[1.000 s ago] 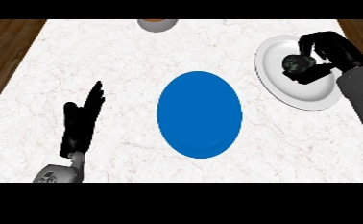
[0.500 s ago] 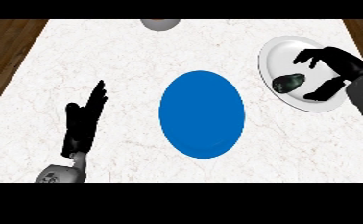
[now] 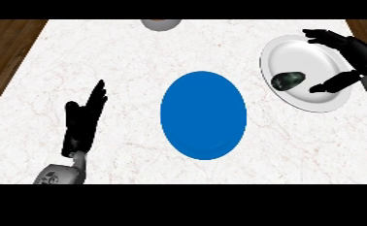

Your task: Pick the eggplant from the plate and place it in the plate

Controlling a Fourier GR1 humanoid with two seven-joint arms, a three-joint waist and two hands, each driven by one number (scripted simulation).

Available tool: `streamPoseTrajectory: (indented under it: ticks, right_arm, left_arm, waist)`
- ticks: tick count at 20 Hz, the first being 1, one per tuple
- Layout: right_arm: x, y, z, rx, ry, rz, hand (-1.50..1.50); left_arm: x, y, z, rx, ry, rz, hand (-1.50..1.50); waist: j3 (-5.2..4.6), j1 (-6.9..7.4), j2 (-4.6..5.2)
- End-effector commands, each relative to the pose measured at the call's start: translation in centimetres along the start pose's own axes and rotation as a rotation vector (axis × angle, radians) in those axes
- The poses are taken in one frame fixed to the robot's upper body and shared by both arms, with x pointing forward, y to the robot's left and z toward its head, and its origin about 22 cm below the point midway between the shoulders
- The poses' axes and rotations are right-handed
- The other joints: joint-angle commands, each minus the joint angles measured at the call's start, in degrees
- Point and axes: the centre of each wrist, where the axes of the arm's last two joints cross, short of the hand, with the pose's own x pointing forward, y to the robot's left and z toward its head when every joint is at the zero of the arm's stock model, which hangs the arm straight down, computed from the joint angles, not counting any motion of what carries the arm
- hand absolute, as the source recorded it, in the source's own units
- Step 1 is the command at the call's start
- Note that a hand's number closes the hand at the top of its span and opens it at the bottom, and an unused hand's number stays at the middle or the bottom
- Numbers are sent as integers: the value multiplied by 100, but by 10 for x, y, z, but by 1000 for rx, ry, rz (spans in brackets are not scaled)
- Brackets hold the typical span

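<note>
Our right hand [image 3: 342, 50] has opened since half a second ago and no longer covers the eggplant [image 3: 289, 80], which lies on the white plate [image 3: 305, 55]. The view's right edge crops this hand. Our left hand [image 3: 82, 121] rests open. Bare tabletop [image 3: 108, 50] surrounds the blue plate [image 3: 204, 115].

You see white marble counter [image 3: 108, 55]: blue plate [image 3: 204, 115] at centre, white plate [image 3: 305, 70] near right edge, grey object [image 3: 160, 24] at far edge.
</note>
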Motion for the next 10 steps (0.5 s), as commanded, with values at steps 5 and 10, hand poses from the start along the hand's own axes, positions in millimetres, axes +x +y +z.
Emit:
streamPoseTrajectory:
  ticks: [5,10]
  right_arm:
    - [-13,-25,37,-62,-50,-309,-150]
    - [-16,-27,43,-21,-77,-341,-150]
  left_arm:
    - [-5,1,3,-6,-10,-8,0]
    - [2,-1,-2,-7,3,8,0]
  waist:
    - [7,68,38]
    - [9,32,24]
